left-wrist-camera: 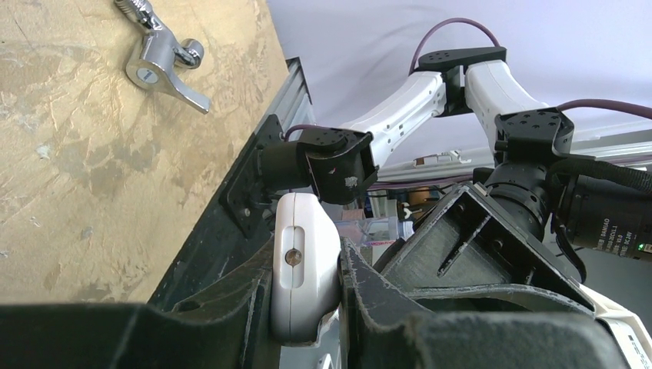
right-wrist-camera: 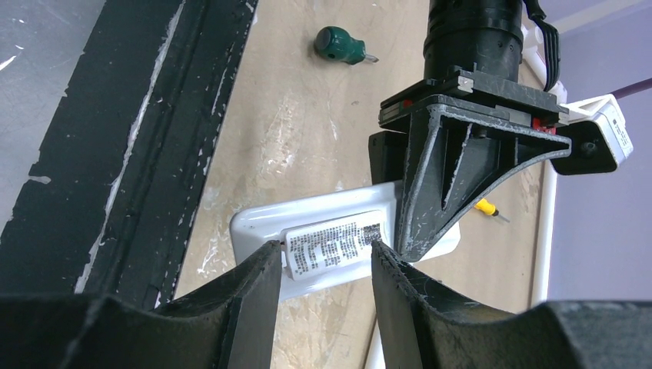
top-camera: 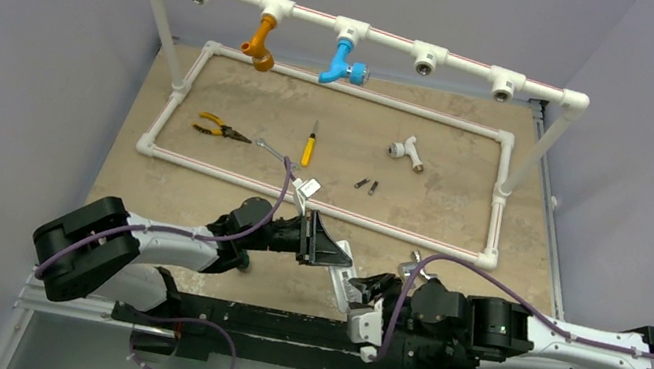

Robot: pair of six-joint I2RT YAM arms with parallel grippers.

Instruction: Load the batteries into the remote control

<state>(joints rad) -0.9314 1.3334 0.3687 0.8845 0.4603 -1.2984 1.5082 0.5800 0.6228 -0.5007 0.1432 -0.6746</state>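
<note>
Top view: the left end effector point(top-camera: 335, 257) holds the remote control point(top-camera: 342, 284) just outside the pipe frame point(top-camera: 416, 235). The batteries point(top-camera: 366, 186) lie inside the frame, not yet loaded.

Left wrist: its fingers are clamped on the remote's edges, steadying it.

Right wrist: the right end effector point(right-wrist-camera: 324, 257) stands part-open at the labelled back, probably to free the bay.

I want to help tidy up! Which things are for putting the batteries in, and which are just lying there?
For the job: batteries, remote control.
Just lying about: pliers, yellow screwdriver, green screwdriver, silver tap, white pipe tee.
</note>
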